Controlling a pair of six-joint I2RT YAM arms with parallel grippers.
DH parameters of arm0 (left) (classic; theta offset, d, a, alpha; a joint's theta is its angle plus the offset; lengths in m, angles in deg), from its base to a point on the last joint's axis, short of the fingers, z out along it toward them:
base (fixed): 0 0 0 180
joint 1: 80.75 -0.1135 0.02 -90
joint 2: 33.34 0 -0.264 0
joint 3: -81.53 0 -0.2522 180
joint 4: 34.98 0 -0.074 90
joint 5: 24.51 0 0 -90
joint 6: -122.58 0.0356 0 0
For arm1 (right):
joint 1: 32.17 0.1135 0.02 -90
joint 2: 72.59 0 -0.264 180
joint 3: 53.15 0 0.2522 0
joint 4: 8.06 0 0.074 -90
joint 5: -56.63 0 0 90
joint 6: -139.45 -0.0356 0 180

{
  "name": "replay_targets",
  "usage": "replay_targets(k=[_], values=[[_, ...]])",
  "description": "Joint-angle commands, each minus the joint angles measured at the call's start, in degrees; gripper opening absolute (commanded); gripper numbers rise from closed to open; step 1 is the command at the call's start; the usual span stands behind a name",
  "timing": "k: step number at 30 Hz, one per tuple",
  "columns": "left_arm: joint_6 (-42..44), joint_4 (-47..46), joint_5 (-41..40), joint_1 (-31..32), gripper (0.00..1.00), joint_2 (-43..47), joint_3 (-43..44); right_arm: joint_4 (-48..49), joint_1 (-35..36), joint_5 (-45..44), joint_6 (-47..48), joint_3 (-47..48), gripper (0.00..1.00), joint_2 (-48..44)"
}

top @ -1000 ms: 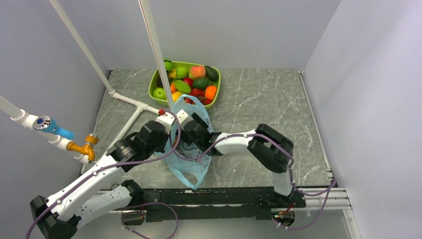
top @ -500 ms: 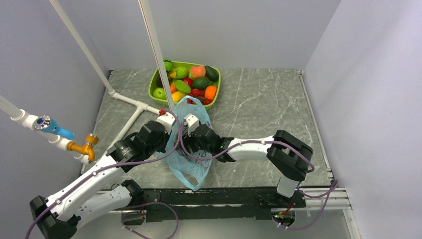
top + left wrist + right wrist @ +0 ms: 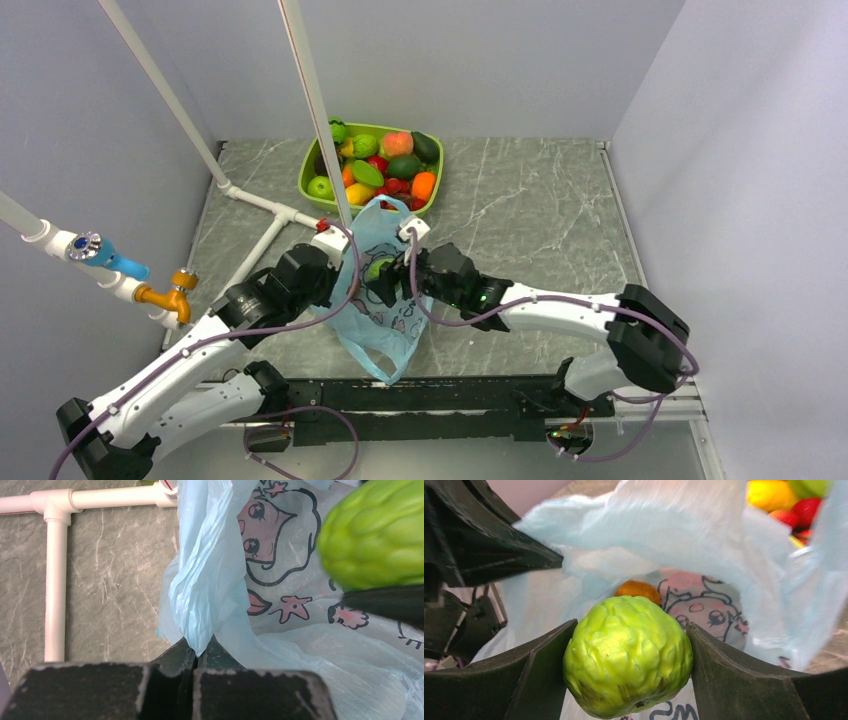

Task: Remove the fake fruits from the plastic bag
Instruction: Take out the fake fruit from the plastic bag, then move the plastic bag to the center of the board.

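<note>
Grey marbled worktop [image 3: 520,200]: bumpy green fruit [image 3: 626,670] gripped at the mouth of the plastic bag [image 3: 385,335].
I have my right claw [image 3: 628,640] spread wide around that fruit, one finger pressed to each side, right at the bag's opening. Deeper inside the bag I see an orange-brown fruit [image 3: 638,591] lying by the printed cartoon. My left claw [image 3: 198,650] is closed tight on a fold of the bag's left edge. Just beyond the bag sits the lime-green tray [image 3: 303,182], heaped with other toy fruits [image 3: 398,143]. Left of the bag, a white pipe [image 3: 55,580] lies on the worktop.
</note>
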Motion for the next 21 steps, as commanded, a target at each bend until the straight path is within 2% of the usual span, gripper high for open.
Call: replay_targets(k=[1,6,12,16,21], values=[[-0.9,0.1,-1.9,0.0,0.00,1.0,0.8,4.3,-2.4,-0.5,-0.9,-2.4,0.00,-7.4],[-1.0,0.2,-2.2,0.0,0.00,0.9,0.8,6.0,-8.2,-0.6,-2.2,-6.5,0.00,-15.1],[-1.2,0.5,-2.8,0.0,0.00,0.9,1.1,1.5,-15.2,-5.6,-5.1,-9.3,0.00,-19.6],[-3.2,2.4,-9.1,-0.1,0.00,3.5,1.5,0.5,-19.3,-6.2,-8.2,-11.8,0.00,-21.4],[-8.9,7.1,-22.2,0.0,0.00,8.7,2.3,-0.6,-21.4,-4.5,-9.0,-11.7,0.00,-21.1]])
